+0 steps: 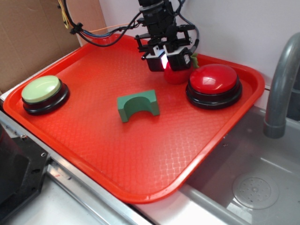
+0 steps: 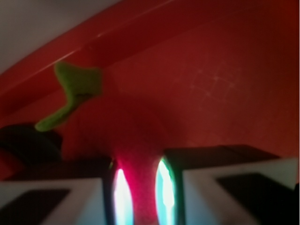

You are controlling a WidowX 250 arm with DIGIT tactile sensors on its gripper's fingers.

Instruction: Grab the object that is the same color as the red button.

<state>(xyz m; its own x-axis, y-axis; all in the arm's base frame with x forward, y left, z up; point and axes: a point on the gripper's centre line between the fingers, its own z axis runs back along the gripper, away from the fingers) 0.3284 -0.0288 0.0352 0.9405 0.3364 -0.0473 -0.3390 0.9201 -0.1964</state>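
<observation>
On the red tray [image 1: 140, 154], toward its far side, the gripper [image 1: 168, 61] is seen lowered over the small red toy fruit [image 1: 176, 75], which is set on the tray floor just left of the red button [image 1: 213, 78] and close to the tray's back rim. From the exterior view the fruit is partly covered by the black-and-white fingers [image 1: 155, 61], with its rounded red body showing below and to the right of them and a bit of green stem [image 1: 194, 60] visible at its right shoulder. In the wrist view [image 2: 140, 197], the blurred red body [image 2: 136, 140] is seen between the two pads [image 2: 121, 194], which are lit pale and sit on either side of it; the jaws are drawn in narrowly around the fruit, and contact appears to be made on both sides, though the blur keeps this from being certain. The green stem piece [image 2: 77, 84] is seen upper left in that view, against the tray's raised rim [image 2: 140, 33]. The glossy dome of the red button is mounted on a round black base, touching nothing. A green arch block [image 1: 138, 105] is noted near the tray's middle, lying flat on its side, well apart from the gripper. A pale green button [image 1: 43, 91] on a black base is placed at the tray's left edge. A grey faucet [image 1: 281, 84] and a steel sink [image 1: 248, 183] are recorded to the right of the tray.
</observation>
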